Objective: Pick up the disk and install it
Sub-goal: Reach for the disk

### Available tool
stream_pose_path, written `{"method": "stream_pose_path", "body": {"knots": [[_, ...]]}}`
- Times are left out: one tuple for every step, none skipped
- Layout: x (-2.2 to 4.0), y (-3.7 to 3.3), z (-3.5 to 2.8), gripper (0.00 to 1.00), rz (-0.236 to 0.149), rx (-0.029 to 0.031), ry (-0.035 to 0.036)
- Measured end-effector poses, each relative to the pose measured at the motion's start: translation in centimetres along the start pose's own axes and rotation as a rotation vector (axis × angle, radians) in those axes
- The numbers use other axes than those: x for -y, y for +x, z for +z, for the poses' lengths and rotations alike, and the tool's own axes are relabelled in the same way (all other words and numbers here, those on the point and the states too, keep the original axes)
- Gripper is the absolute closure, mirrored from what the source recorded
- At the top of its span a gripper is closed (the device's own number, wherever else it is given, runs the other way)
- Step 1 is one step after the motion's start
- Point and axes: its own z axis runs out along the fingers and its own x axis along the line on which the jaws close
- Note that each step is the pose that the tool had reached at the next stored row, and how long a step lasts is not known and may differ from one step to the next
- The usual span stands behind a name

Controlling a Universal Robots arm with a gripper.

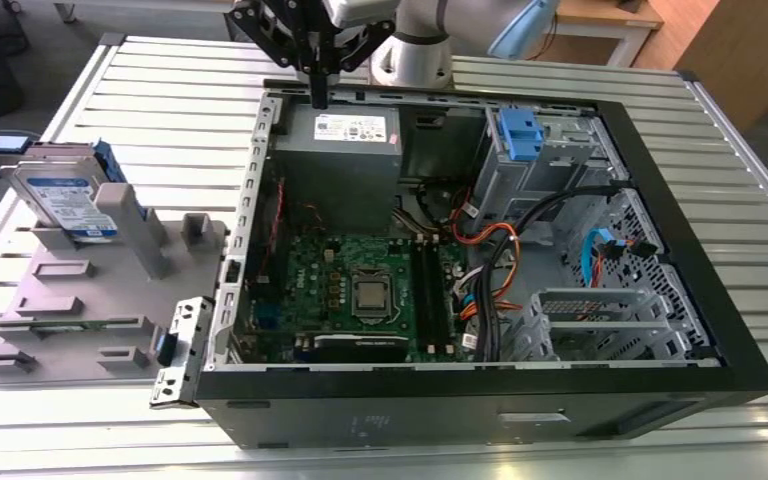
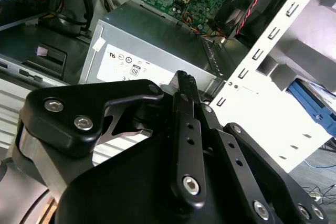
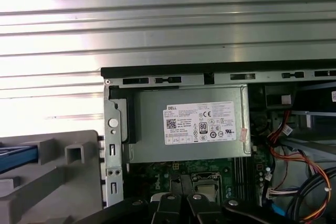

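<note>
Disk parked on edge, pincer closed and empty

Nearest in the exterior view lay the open computer case [image 1: 491,405]. Beyond it, at the exterior view's left, the disk [image 1: 71,195] stood on edge in a grey fixture [image 1: 91,290], well apart from the gripper [image 1: 319,98], whose fingers met on nothing above the power supply [image 1: 344,145]. Likely stiff, fairly heavy, smooth-faced and shock-sensitive, the disk seemed best gripped across its blue-framed edges.

Open PC case [image 1: 464,400] is lying on the slatted table [image 1: 157,90]; grey power supply [image 1: 344,150] is sitting inside by the green motherboard [image 1: 357,285]; grey rack [image 1: 91,300] is standing just beside it
</note>
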Motion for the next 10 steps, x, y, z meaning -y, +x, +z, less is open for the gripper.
{"method": "stream_pose_path", "body": {"knots": [[0.01, 0.09, 0.0, 0.89, 0.0, 0.0, 0.0], [0.01, 0.18, 0.0, 0.89, 0.0, 0.0001, -0.0001], [0.02, 0.3, 0.0, 0.89, 0.0, 0.0001, 0.0], [0.03, 0.41, 0.0, 0.89, 0.0, 0.0, -0.0001], [0.04, 0.52, -0.01, 0.89, 0.0, 0.0001, 0.0], [0.05, 0.62, -0.01, 0.89, 0.0, 0.0, 0.0], [0.06, 0.72, -0.01, 0.89, 0.0, 0.0, 0.0], [0.06, 0.83, -0.01, 0.89, 0.0, 0.0001, -0.0001], [0.07, 0.94, -0.01, 0.89, 0.0, 0.0001, -0.0001], [0.08, 1.04, -0.02, 0.89, 0.0, 0.0001, -0.0001]]}}
